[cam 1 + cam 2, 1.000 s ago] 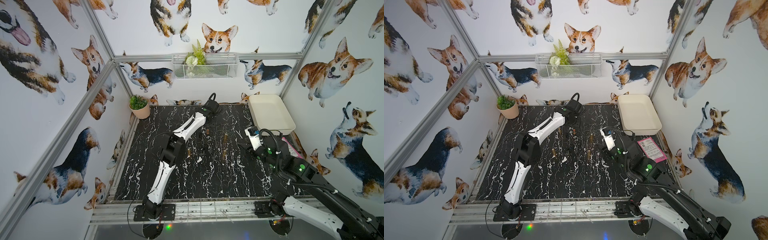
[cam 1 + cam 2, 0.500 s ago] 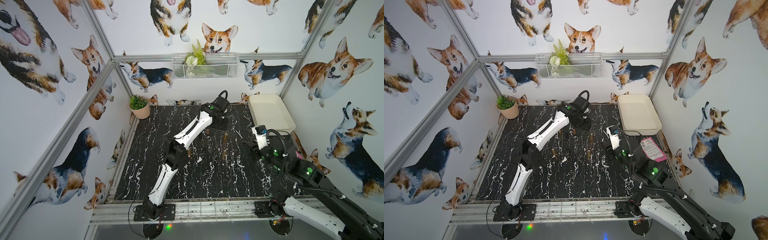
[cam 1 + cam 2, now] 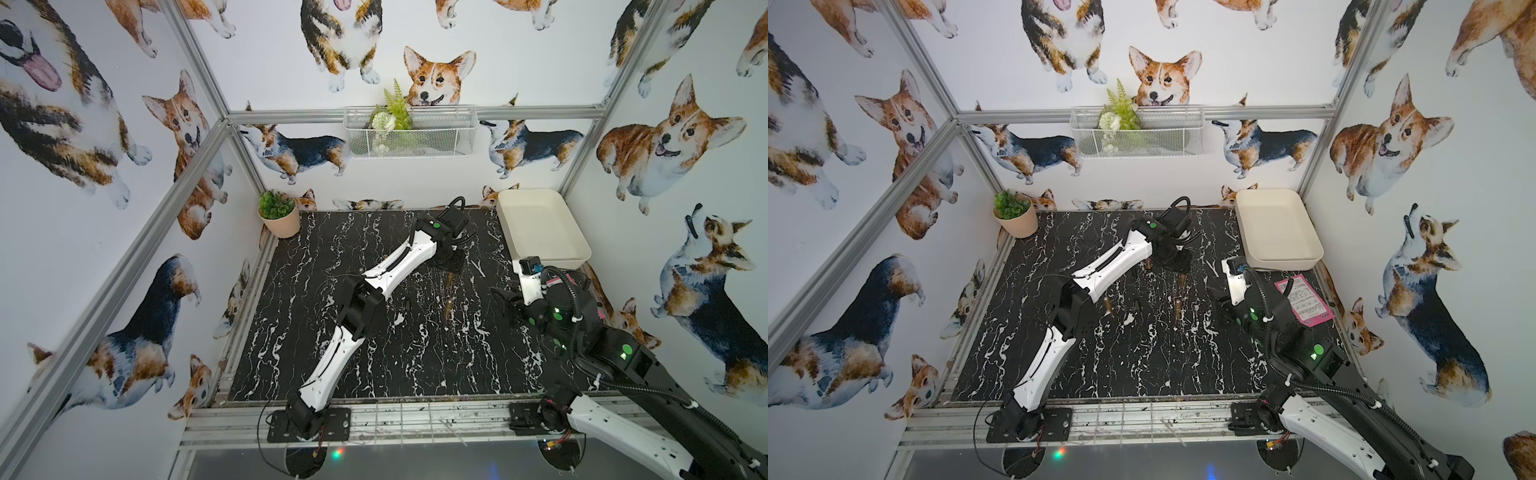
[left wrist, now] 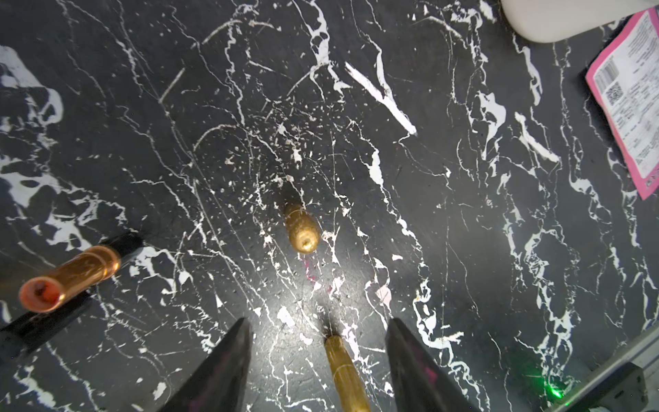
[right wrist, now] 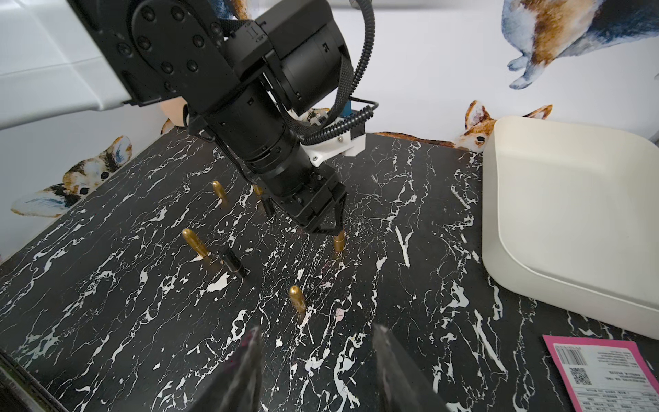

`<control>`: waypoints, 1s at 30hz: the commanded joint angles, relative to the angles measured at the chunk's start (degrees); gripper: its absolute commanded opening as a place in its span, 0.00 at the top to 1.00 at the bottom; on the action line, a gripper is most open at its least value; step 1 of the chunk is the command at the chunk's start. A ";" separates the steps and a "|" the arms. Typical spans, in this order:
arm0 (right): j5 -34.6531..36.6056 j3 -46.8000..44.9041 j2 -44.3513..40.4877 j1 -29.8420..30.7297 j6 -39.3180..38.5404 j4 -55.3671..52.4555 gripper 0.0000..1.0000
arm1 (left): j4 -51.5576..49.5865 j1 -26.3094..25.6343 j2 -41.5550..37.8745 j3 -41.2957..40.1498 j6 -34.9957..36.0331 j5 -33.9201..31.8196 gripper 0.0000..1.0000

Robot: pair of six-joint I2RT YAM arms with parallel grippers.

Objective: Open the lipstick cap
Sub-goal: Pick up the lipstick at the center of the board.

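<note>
A gold lipstick [image 4: 345, 371] stands upright on the black marble table with its cap on. My left gripper [image 4: 318, 321] hangs over it, open, one finger on each side with a gap to both. In the right wrist view the same left gripper [image 5: 321, 226] covers the top of that lipstick [image 5: 338, 243]. Both top views show the lipstick [image 3: 449, 284] [image 3: 1180, 281] just in front of the left gripper [image 3: 451, 264]. My right gripper [image 5: 317, 331] is open and empty near the table's right side [image 3: 505, 297].
More gold lipsticks stand nearby [image 5: 297, 299] [image 5: 194, 242] [image 5: 219, 189]. A black cap [image 5: 233, 262] and an uncapped copper lipstick [image 4: 67, 278] are there too. A white tray [image 3: 540, 232] sits back right, a pink card [image 3: 1306, 299] in front of it, a plant pot [image 3: 278, 216] back left.
My left arm has swung to the right from the back middle and come down over the gold lipstick. My right arm has drawn back a little toward the right.
</note>
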 commanded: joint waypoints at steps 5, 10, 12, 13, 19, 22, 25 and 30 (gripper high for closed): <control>-0.58 0.27 0.54 -0.01 1.13 0.41 0.49 | 4.77 -0.05 2.24 -0.52 -0.62 -3.64 0.40; -0.24 0.76 -0.02 -0.08 0.94 -0.91 0.49 | 4.74 0.37 5.55 2.85 -0.97 -4.92 0.41; -0.09 0.55 -0.29 -0.07 0.85 -1.31 0.49 | 6.17 0.65 5.85 2.34 -0.92 -4.84 0.42; -0.05 0.58 -0.34 -0.07 0.90 -1.40 0.49 | 6.78 0.66 5.84 2.04 -0.76 -5.00 0.43; -0.28 0.40 0.48 -0.10 0.44 -1.12 0.49 | 7.94 1.18 6.44 1.84 -0.97 -4.26 0.47; -0.44 0.58 1.11 -0.08 -0.01 -0.68 0.49 | 7.68 1.17 6.70 1.91 -0.97 -4.05 0.50; -0.63 0.74 1.49 -0.02 -0.29 -0.36 0.49 | 7.50 1.13 6.94 1.83 -0.90 -3.64 0.53; -0.69 0.52 1.42 -0.04 -0.24 -0.15 0.49 | 7.50 1.13 6.91 1.76 -0.68 -3.16 0.56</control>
